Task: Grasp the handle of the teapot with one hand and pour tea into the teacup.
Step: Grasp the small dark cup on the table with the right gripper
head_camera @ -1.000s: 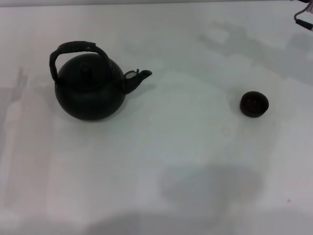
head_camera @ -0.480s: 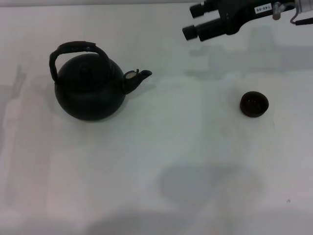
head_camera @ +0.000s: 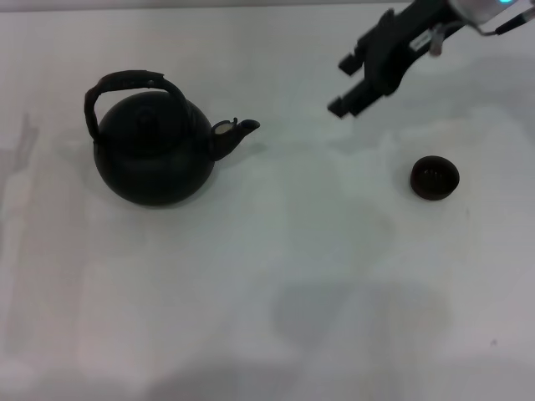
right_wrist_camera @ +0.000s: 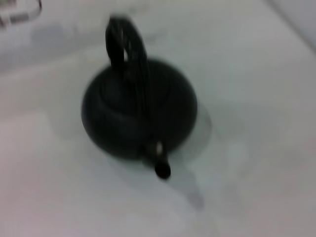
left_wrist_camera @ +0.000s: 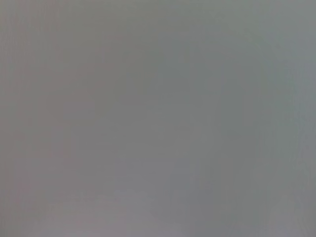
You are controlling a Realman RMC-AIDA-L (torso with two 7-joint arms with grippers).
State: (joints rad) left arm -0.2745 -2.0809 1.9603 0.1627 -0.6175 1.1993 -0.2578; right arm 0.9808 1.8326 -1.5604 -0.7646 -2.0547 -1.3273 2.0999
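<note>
The large black teapot (head_camera: 152,150) stands upright on the white table at the left, its spout pointing right. Its dark arched handle (head_camera: 125,83) loops over the knobbed lid. The right wrist view also shows the teapot (right_wrist_camera: 138,111) and its handle (right_wrist_camera: 126,42), spout toward the camera. The small dark teacup (head_camera: 434,178) sits alone at the right. My right gripper (head_camera: 343,83) reaches in from the top right, above the table between teapot and teacup. It is open, holds nothing and is well apart from both. The left gripper is out of view.
The white table (head_camera: 276,276) carries only the teapot and teacup. Soft shadows lie on it near the front edge. The left wrist view is plain grey with nothing to make out.
The right arm has come in from the top right corner, then moved lower and turned, so its open fingers now point down-left. Teapot and teacup have not moved.
</note>
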